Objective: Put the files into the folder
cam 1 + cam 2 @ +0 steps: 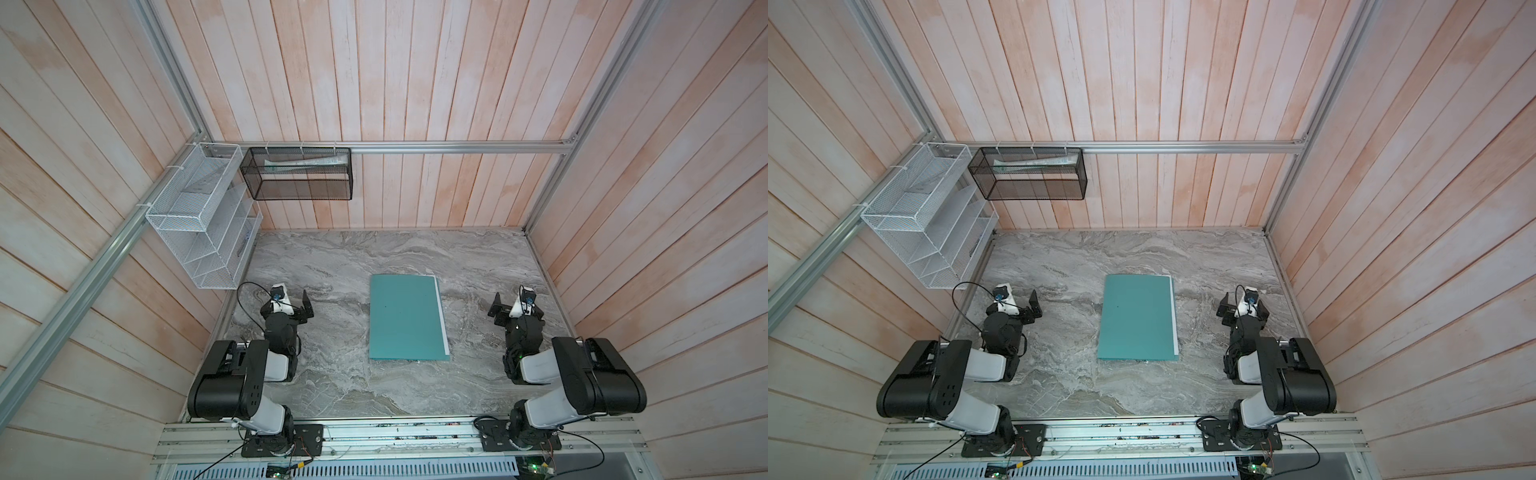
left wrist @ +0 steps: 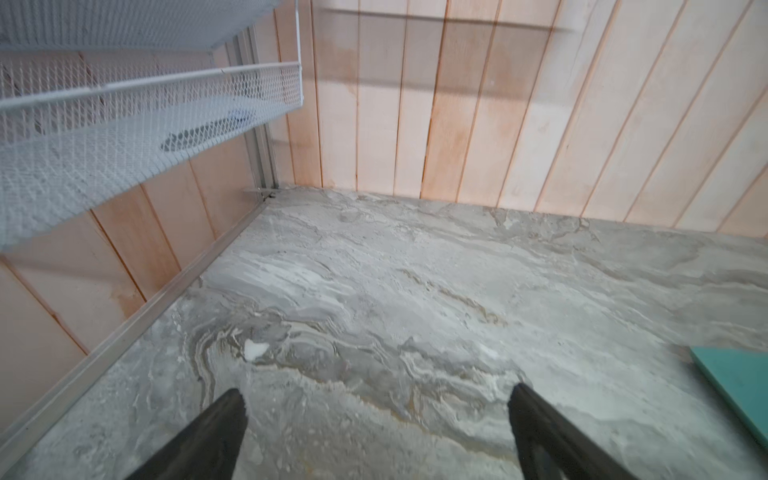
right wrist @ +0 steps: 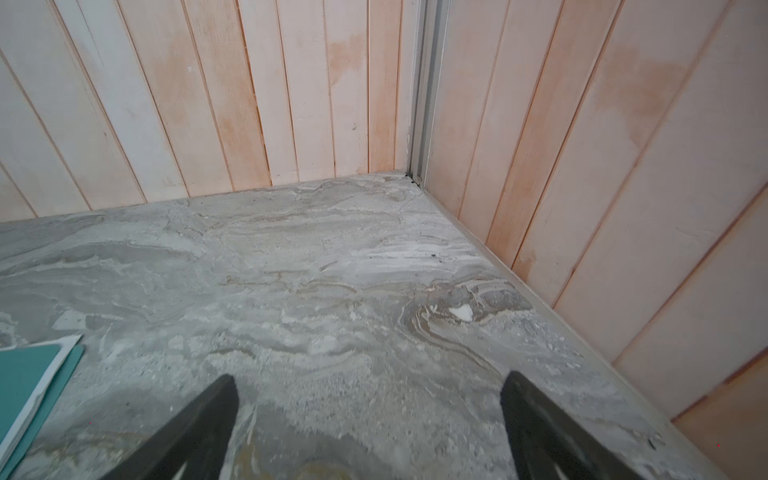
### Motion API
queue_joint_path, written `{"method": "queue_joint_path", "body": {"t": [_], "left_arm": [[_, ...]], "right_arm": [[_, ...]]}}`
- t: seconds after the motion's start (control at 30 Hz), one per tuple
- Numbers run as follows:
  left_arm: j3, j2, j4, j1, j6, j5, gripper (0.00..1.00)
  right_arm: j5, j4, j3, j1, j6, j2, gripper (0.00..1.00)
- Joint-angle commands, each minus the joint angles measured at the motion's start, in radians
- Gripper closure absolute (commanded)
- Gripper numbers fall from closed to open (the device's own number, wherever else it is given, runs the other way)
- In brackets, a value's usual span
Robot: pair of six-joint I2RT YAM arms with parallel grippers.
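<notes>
Folder [image 1: 407, 318]: teal, closed, flat on the table [image 1: 332, 257] near its middle, long sides running away from the arm bases, seen in both top views; also [image 1: 1136, 318]. Files [image 1: 442, 316]: a thin white margin of paper sticking out along the folder's right long edge and past its far right corner, between the covers; text on them cannot be made out. In the right wrist view the folder [image 3: 25, 374] shows a corner with the white files [image 3: 45, 370] sandwiched between the two teal covers; in the left wrist view only a teal corner [image 2: 735, 382] shows. Left gripper [image 1: 307, 309]: jaws spread wide, nothing between them, low over bare table to the left of the folder, well apart from it; wrist view shows both fingers [image 2: 216, 432] with only marble between. Right gripper [image 1: 496, 309]: jaws likewise wide apart and holding nothing, over bare table to the right of the folder, well apart from it; fingers [image 3: 536, 424] frame bare marble. Both arms folded back near their bases on the front rail. White rack [image 1: 199, 216]: wire mesh, tiered, fixed to the left wall rail above the table's far left corner. Black basket [image 1: 299, 178]: mesh, hung on the back wall rail just beside the rack, a whitish roll [image 1: 307, 164] lying inside. Walls: pale pinkish wood boards on three sides
</notes>
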Motion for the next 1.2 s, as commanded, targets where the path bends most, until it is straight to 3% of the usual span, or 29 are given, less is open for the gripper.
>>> {"method": "queue_joint_path", "body": {"t": [0.0, 0.07, 0.13, 0.17, 0.23, 0.33, 0.4, 1.17], "left_arm": [[0.006, -0.008, -0.015, -0.001, -0.002, -0.01, 0.0], [-0.086, -0.024, 0.142, -0.019, 0.026, 0.003, 0.0], [-0.128, 0.01, 0.269, -0.02, 0.017, -0.026, 0.0], [-0.097, 0.019, 0.223, -0.011, 0.002, -0.043, 0.0], [0.022, -0.013, -0.06, 0.001, -0.009, -0.005, 0.0], [-0.001, 0.01, 0.028, -0.009, 0.011, -0.013, 0.0], [0.035, -0.002, -0.063, -0.01, 0.004, -0.022, 0.0], [0.031, 0.002, -0.046, -0.01, 0.004, -0.026, 0.0]], "right_arm": [[-0.022, 0.078, -0.042, 0.005, -0.018, -0.018, 0.02], [-0.013, 0.219, -0.133, 0.009, -0.021, -0.044, 0.02], [0.029, 0.154, -0.094, -0.002, 0.017, -0.032, 0.02], [0.049, 0.08, -0.03, -0.004, 0.029, 0.003, 0.02], [0.05, 0.012, 0.021, 0.012, 0.002, 0.019, 0.02], [0.044, -0.05, 0.039, 0.008, 0.008, 0.005, 0.02], [0.05, -0.034, 0.037, 0.007, 0.01, 0.011, 0.02], [0.048, -0.039, 0.039, 0.009, 0.007, 0.011, 0.02]]}}
